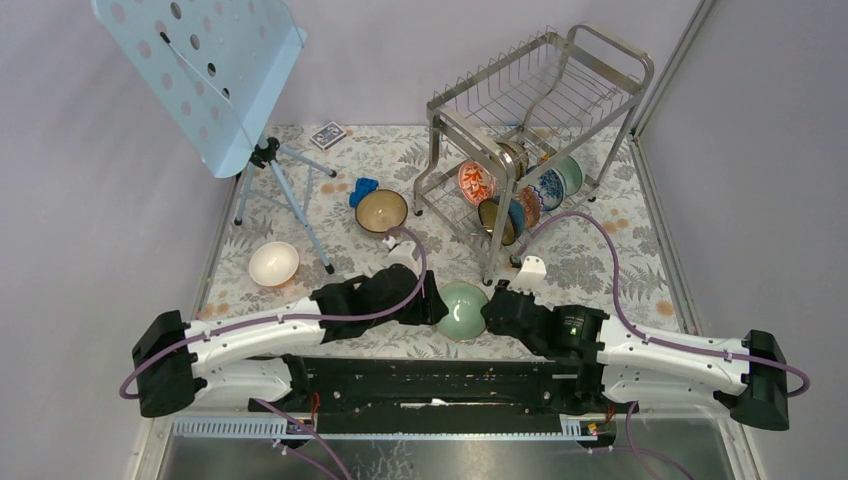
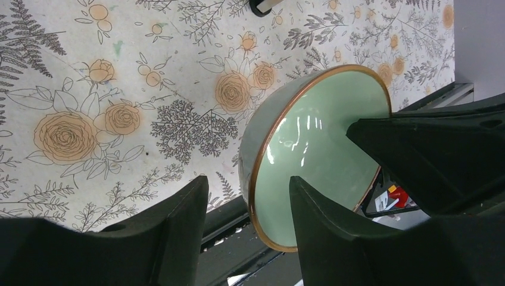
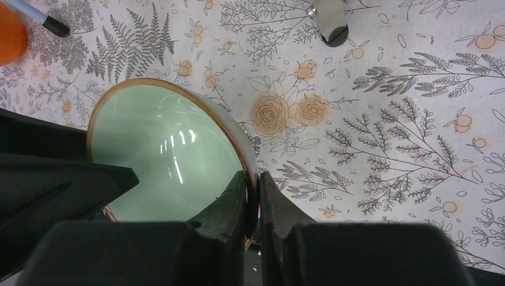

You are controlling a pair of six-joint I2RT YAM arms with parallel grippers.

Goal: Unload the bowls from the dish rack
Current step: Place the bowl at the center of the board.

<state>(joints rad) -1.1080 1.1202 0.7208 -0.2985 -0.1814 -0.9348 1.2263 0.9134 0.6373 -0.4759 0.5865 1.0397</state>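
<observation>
A pale green bowl [image 1: 462,310] with a brown rim hangs tilted over the table's near edge, between both grippers. My right gripper [image 3: 255,179] is shut on the rim of the bowl [image 3: 161,149], one finger inside and one outside. My left gripper [image 2: 247,185] straddles the opposite rim of the bowl [image 2: 315,149]. Its jaws are open, with a gap left between the outer finger and the bowl's wall. The dish rack [image 1: 540,110] stands at the back right. Its lower tier holds several bowls, among them an orange-red one [image 1: 476,182] and a blue-and-white one [image 1: 548,188].
A dark brown bowl [image 1: 381,210] and a white bowl [image 1: 273,263] sit on the floral table cover left of the rack. A pale blue music stand [image 1: 200,70] on a tripod stands at the back left. Near it are a small blue object [image 1: 363,190] and a card deck [image 1: 327,134].
</observation>
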